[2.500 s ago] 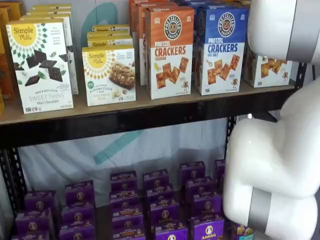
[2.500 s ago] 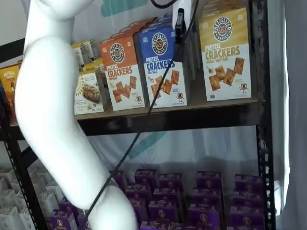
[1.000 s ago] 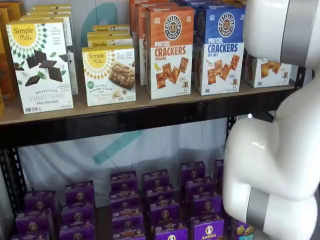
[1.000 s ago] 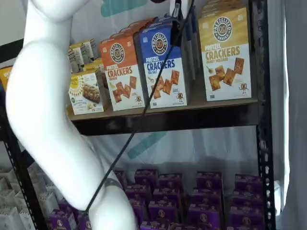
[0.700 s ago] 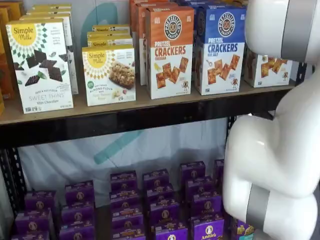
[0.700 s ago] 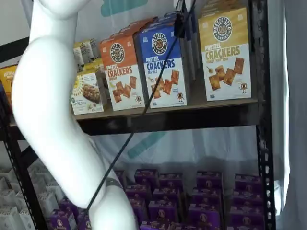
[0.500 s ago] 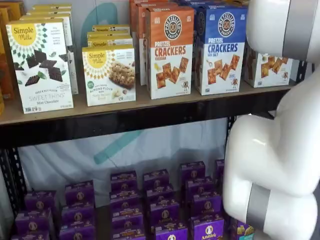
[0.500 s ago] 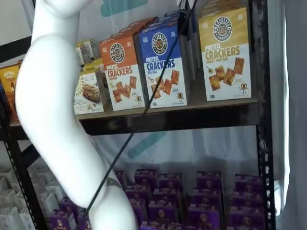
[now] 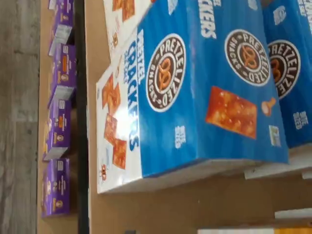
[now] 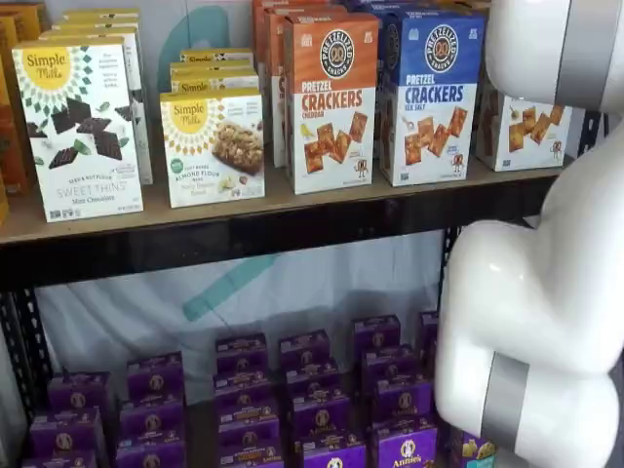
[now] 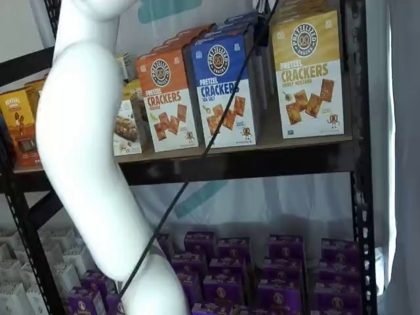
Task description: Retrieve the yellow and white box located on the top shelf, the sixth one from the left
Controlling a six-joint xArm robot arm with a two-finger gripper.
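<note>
The claw (image 11: 264, 29) has risen toward the frame's top edge; its opening cannot be told, and the yellow and white box (image 11: 308, 72) stands ungrasped at upper right.

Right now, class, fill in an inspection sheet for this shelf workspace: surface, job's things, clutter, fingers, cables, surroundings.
Surface: the top shelf, brown board on a black beam, is stocked.
Job's things: the yellow and white box stands upright at the shelf's end, untouched.
Clutter: blue-topped cracker box, orange-topped cracker box, Simple Mills boxes.
Fingers: dark tip partly seen at the top edge of one shelf view, opening unclear.
Cables: a black cable hangs across the shelf front.
Surroundings: purple boxes on the lower level; the white arm in front.
</note>
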